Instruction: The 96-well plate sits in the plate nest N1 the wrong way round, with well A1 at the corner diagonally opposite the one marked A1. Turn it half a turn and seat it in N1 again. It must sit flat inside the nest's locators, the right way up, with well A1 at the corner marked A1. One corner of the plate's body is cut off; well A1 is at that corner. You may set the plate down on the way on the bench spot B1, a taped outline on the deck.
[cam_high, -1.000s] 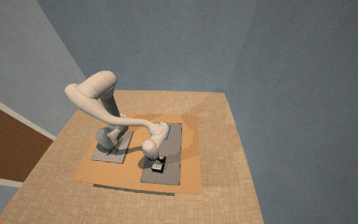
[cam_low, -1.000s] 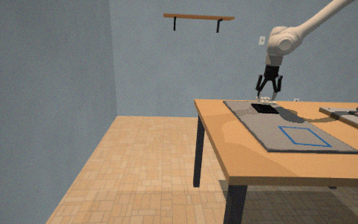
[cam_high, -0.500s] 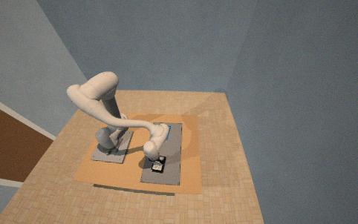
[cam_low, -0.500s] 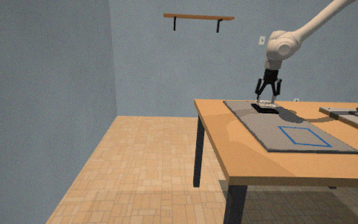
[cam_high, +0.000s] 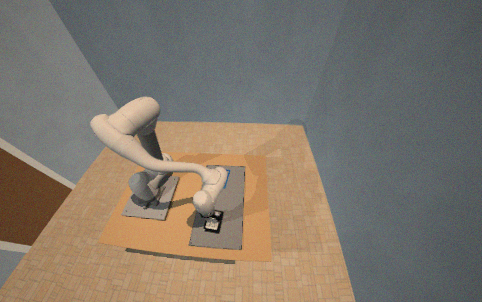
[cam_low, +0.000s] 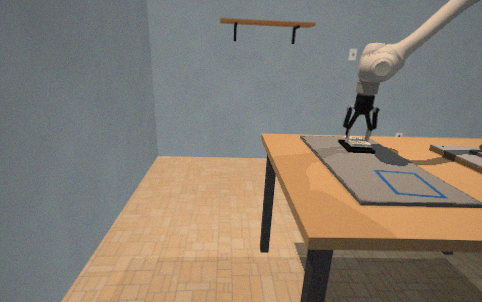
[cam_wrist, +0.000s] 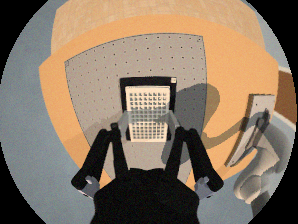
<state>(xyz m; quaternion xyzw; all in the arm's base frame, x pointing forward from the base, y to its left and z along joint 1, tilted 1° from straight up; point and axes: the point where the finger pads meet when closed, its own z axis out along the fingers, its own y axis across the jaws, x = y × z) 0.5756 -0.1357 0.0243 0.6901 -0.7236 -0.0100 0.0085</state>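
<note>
You can see the white well plate (cam_wrist: 148, 115) held between the two black fingers of the gripper (cam_wrist: 147, 137), which is squeezed tight on the plate's two long sides. In the side view the plate (cam_low: 357, 140) hangs right over the black nest (cam_low: 356, 147), very low, and you cannot tell from these pictures if it touches the nest or floats just above it. In the wrist view you see the whole plate lying inside the dark frame of the nest (cam_wrist: 147, 84), with the near half between the fingers. The cut corner is too small to make out, so you cannot tell which way round the plate is. The nest sits on a gray mat (cam_low: 350, 167), near one short end of it. Near the other end of that same mat, well apart from the nest, you see the blue taped outline (cam_low: 409, 183) with nothing on it. The mat lies on an orange table (cam_low: 320, 210). From above, you see the pale arm (cam_high: 165, 165) bend over the mat and point straight down at the nest (cam_high: 213, 226). The arm's gray base plate (cam_high: 131, 212) lies on the table beside the mat, apart from the nest. A wooden shelf (cam_low: 267, 23) hangs on the blue wall high up, to the left of the nest in the side view.
</note>
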